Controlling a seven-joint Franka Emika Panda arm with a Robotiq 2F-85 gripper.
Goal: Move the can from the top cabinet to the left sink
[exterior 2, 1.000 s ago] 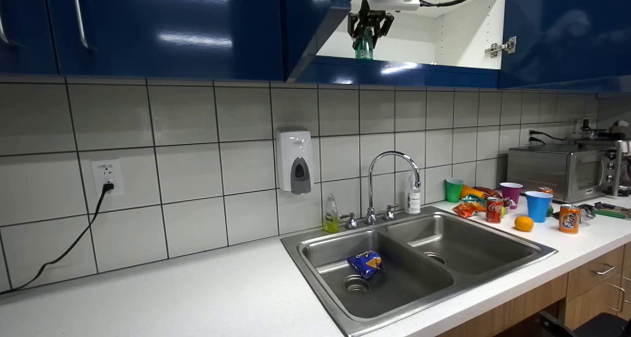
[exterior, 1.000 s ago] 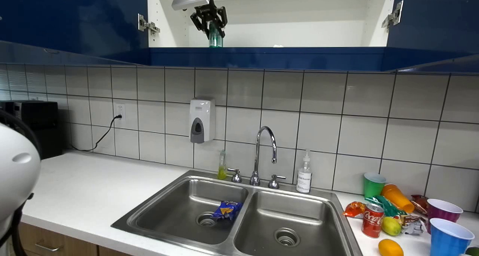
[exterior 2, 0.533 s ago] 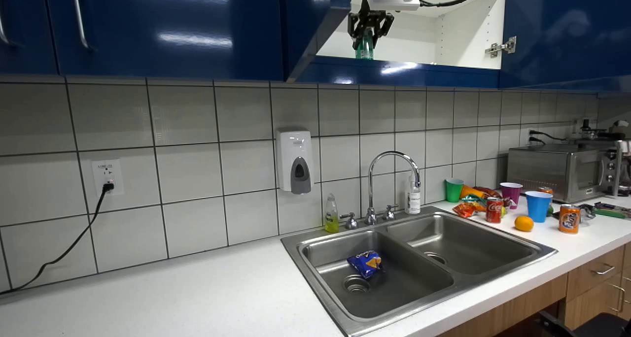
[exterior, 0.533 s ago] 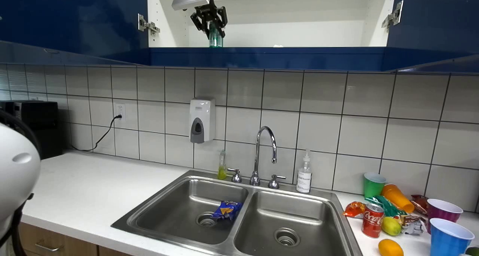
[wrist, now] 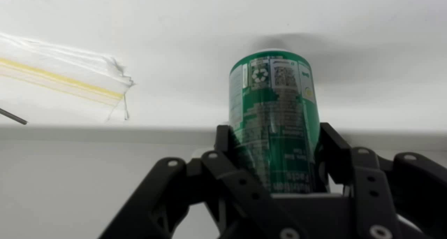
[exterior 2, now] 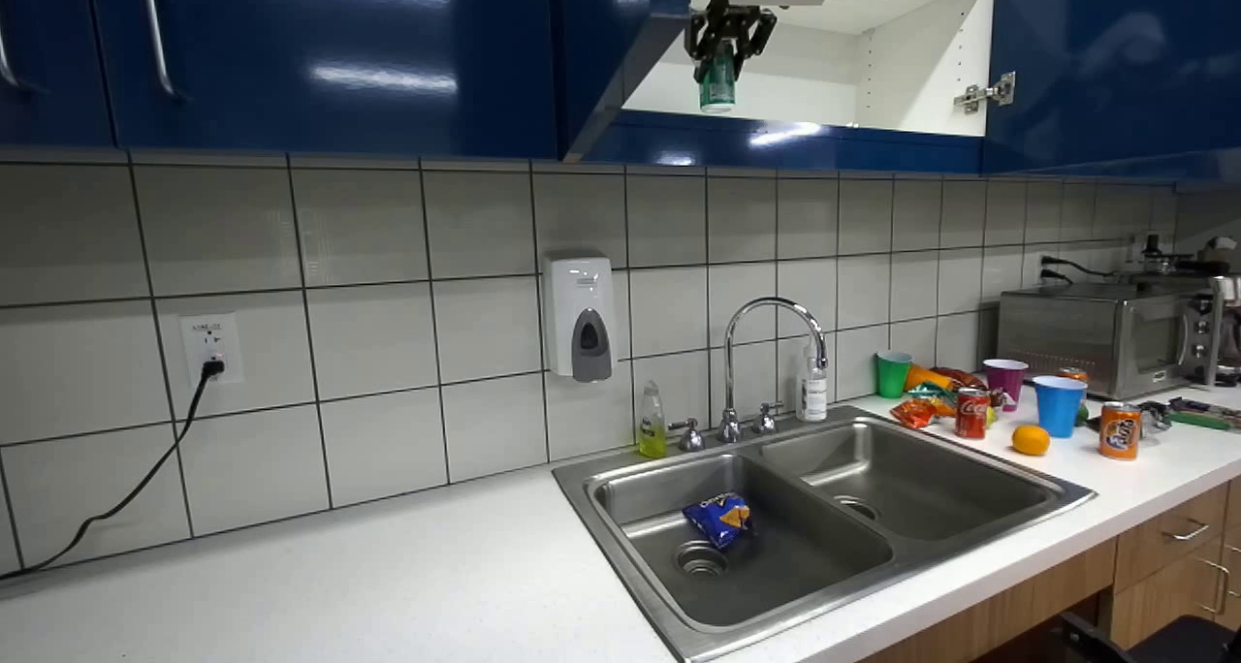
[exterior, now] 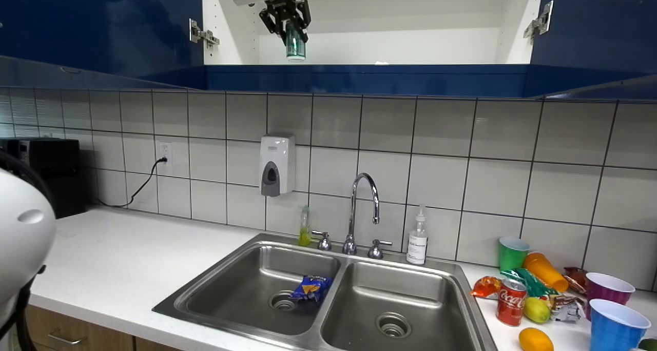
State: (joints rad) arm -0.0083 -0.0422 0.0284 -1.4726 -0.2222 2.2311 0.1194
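The green can (exterior: pixel 295 47) hangs upright with its base in view, just above the floor of the open top cabinet (exterior: pixel 367 78), near its front edge. It also shows in an exterior view (exterior 2: pixel 717 91) and the wrist view (wrist: pixel 274 92). My gripper (wrist: pixel 274 137) points down and is shut on the can, a finger on each side of its upper part. The gripper shows in both exterior views (exterior: pixel 295 33) (exterior 2: pixel 719 62). The left sink (exterior: pixel 231 294) lies below, with a blue-and-yellow bag (exterior: pixel 311 288) near its drain.
Open blue doors (exterior: pixel 102 27) (exterior: pixel 595 33) flank the cabinet. A faucet (exterior: pixel 353 212), soap bottles (exterior: pixel 304 228) (exterior: pixel 418 243) and a wall dispenser (exterior: pixel 277 166) stand behind the sink. Cups, wrappers and a red can (exterior: pixel 511 302) lie right of it. A white packet (wrist: pixel 63 78) lies inside the cabinet.
My gripper and the can have risen a little together. The can's base, hidden behind the cabinet's front edge before, now shows above it.
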